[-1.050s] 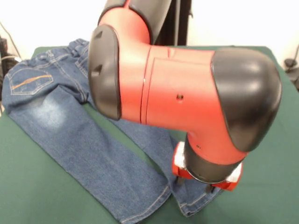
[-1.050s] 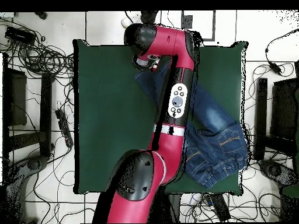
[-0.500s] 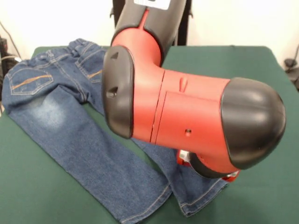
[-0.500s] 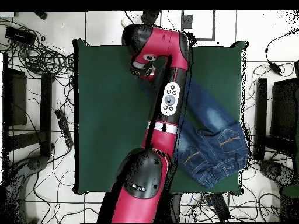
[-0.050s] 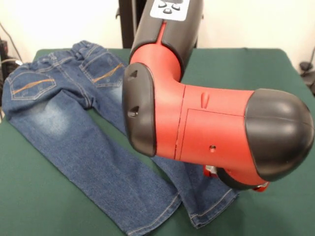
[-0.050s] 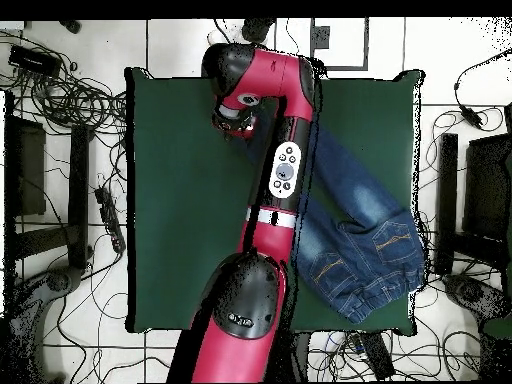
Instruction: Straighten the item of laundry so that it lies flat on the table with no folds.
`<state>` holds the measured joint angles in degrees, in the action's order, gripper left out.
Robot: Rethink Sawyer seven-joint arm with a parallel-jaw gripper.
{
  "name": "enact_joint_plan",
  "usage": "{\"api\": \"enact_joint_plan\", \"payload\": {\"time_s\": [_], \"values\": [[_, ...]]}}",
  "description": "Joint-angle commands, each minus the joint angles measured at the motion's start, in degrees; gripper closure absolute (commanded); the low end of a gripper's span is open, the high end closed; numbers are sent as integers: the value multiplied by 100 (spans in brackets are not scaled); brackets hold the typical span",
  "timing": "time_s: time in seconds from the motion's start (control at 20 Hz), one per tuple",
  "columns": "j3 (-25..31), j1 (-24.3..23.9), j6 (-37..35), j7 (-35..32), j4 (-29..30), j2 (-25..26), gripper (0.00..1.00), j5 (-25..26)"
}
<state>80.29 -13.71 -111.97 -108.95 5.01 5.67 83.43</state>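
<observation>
Jeans [image 5: 74, 132]: lying on the green table [image 5: 275, 83], seat side up, waistband at the front view's upper left near that table edge, both legs running down toward the lower right; the pocket area looks bunched and the two legs overlap near the hems, so the piece is not yet flat. In the overhead view the jeans [image 6: 370, 230] occupy the table's right half, waist near the lower right corner, with the legs reaching toward the top centre. Arm [image 5: 197, 128]: large red and black elbow fills the front view and covers part of one leg. Gripper [image 6: 232, 118]: seen only as a dark wrist end beyond the hems, over bare table [image 6: 180, 200]; it holds no cloth, but cannot tell whether its fingers are spread or pressed together. Risks, as judged: if the hem is gripped next, a sideways pull could drag one leg across the other and deepen the overlap, or tug the waist further off its corner. Change against the earlier frames: arm has swung across, gripper has shifted off the hem toward open felt, and more of the pockets now shows in the front view; jeans themselves little altered.
</observation>
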Motion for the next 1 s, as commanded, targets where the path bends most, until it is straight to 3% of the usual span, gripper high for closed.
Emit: {"api": "enact_joint_plan", "payload": {"time_s": [0.05,0.3,0.5,0.75,1.0], "values": [[505,-39,376,1332,699,260,0,-71],[467,-75,520,1309,780,251,0,-273],[486,-92,719,1508,730,363,0,-61],[141,-112,1147,1685,933,353,0,-211],[-28,-101,1114,1713,1049,217,0,-228]]}}
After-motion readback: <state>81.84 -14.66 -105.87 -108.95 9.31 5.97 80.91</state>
